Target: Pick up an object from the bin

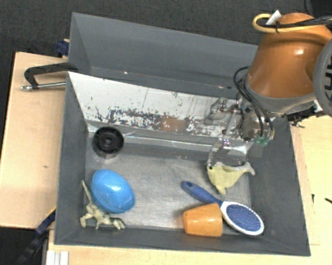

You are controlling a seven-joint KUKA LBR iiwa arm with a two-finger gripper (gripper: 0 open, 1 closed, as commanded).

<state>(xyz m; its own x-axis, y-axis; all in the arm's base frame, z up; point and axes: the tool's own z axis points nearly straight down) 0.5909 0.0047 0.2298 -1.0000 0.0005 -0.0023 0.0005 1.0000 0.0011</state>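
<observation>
Looks down into a grey metal bin [71, 147]. Finds the gripper [230, 161] low near the right rear, directly over a pale yellow crumpled piece [225, 178]; contact impossible to judge. Shows, just in front of that piece, a blue hairbrush [241, 218] with a white rim, touching an orange cup [203, 221] lying on its side. Places a blue egg [112, 191] front left, beside a beige toy figure [101, 217], with a black round cap [108, 140] behind them.

Bright glare along rear bin wall [157, 105]
</observation>
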